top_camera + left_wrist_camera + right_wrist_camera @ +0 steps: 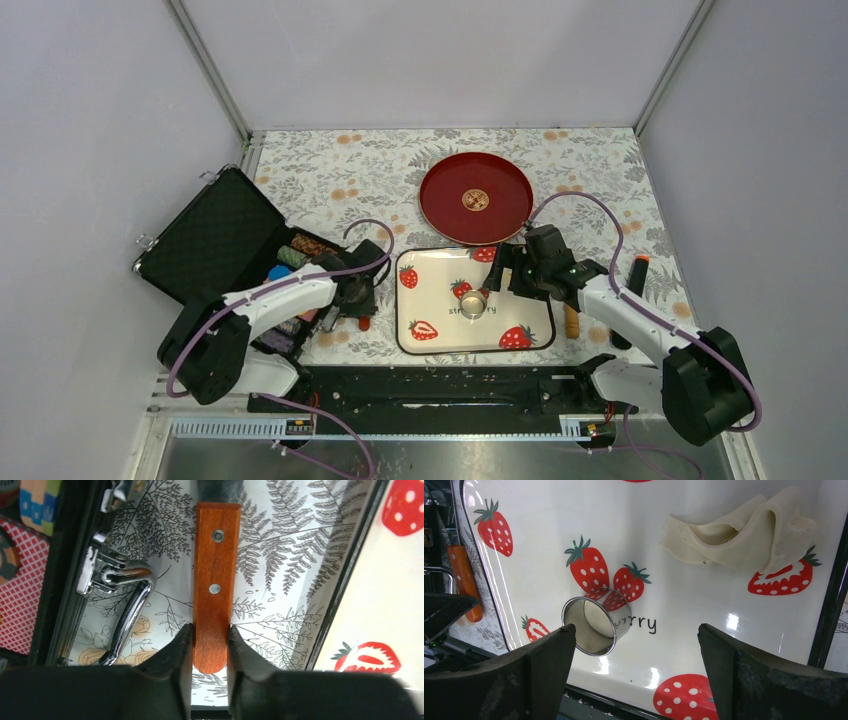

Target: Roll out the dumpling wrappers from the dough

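Observation:
The dough [744, 530] is a folded, ragged pale-cream sheet at the far right of the strawberry tray [704, 595]; in the top view the right arm hides it. A metal ring cutter [591, 625] stands upright on the tray [440, 325] and also shows in the top view [474, 303]. A pale round patch shows inside it, and I cannot tell whether that is a wrapper. My right gripper [635, 630] is open and empty just above the tray, with the cutter by its left finger. My left gripper [210, 640] is shut on the orange wooden handle [216, 580] of a dark-bladed tool, left of the tray.
A red plate [432, 205] with a gold emblem stands behind the tray. An open black case [215, 240] with small items lies at the left, its chrome handle [125, 610] beside my left fingers. A tan wooden roller [571, 320] and a black tool [630, 295] lie right of the tray.

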